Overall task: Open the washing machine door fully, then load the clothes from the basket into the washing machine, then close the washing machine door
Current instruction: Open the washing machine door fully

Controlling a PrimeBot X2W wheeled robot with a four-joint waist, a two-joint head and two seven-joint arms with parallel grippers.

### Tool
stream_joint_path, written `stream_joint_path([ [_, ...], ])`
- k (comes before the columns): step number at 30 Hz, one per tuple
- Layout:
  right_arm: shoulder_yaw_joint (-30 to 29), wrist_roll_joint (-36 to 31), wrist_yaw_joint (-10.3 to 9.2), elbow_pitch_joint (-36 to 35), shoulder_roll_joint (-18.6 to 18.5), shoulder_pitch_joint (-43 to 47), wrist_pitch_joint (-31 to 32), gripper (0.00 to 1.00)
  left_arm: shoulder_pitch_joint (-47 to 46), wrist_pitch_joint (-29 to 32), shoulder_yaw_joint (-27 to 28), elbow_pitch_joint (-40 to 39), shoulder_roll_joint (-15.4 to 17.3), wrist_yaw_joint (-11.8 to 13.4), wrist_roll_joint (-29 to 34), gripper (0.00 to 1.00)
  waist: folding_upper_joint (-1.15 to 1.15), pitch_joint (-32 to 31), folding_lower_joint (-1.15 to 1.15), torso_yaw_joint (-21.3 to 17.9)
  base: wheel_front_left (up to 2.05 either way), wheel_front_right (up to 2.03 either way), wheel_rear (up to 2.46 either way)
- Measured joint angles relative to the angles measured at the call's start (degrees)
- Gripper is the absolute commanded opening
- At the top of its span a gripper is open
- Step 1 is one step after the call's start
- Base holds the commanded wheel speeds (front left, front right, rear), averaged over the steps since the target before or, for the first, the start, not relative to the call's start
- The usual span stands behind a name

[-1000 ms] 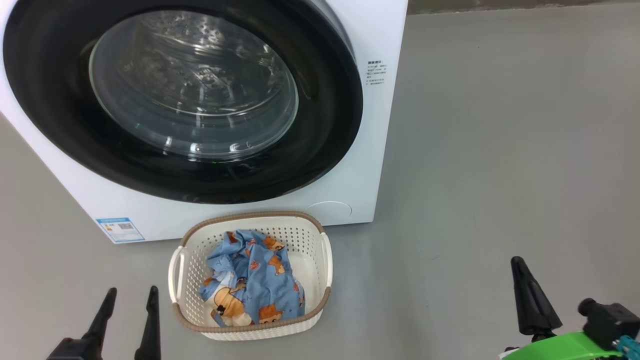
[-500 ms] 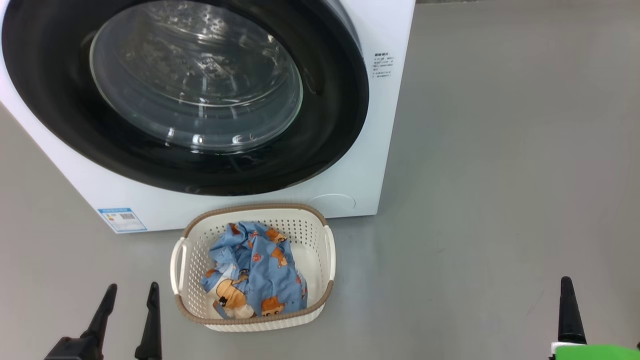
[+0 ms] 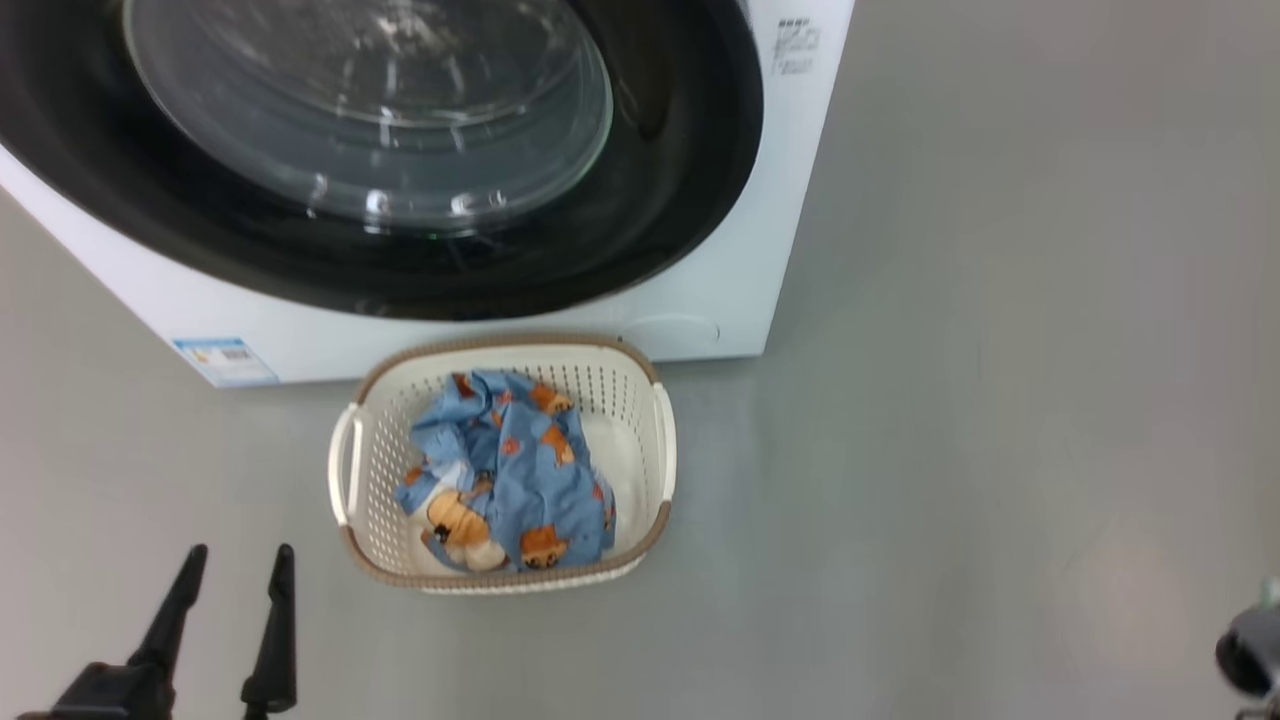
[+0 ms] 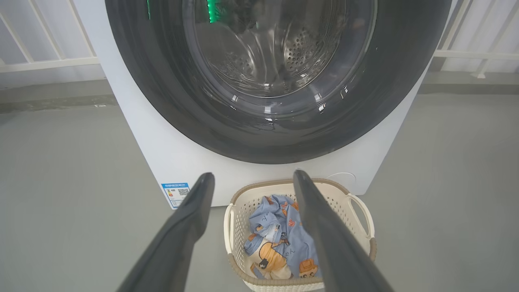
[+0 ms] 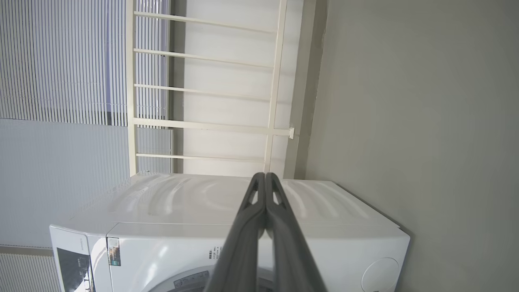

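left gripper point(image 3: 240, 552) points forward, fingers spread wide; right gripper point(image 5: 264, 175) pressed shut, fingertips touching.

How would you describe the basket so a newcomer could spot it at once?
Start at the white washing machine with its round black door. On the grey floor just in front of it sits the basket: cream, perforated, with a brown rim. It alone holds blue bear-print clothes.
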Motion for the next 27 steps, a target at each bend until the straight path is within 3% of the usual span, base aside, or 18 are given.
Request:
stream_joint_path([
  [17,-3.0,-0.9,0.0,-2.4,-3.4,-21.5,16.9,0.0,-3.2,0.0,1.2,-2.6,3.0,0.0,-3.6,1.0,0.0,14.4,0.0,1.1,0.0,0.0,0.0],
  [27,3.3,-4.0,0.0,-2.2,-3.6,-33.4,24.2,0.0,-6.0,0.0,1.1,-2.8,3.3,0.0,-4.0,1.0,0.0,20.7,0.0,1.9,0.0,0.0,0.0],
])
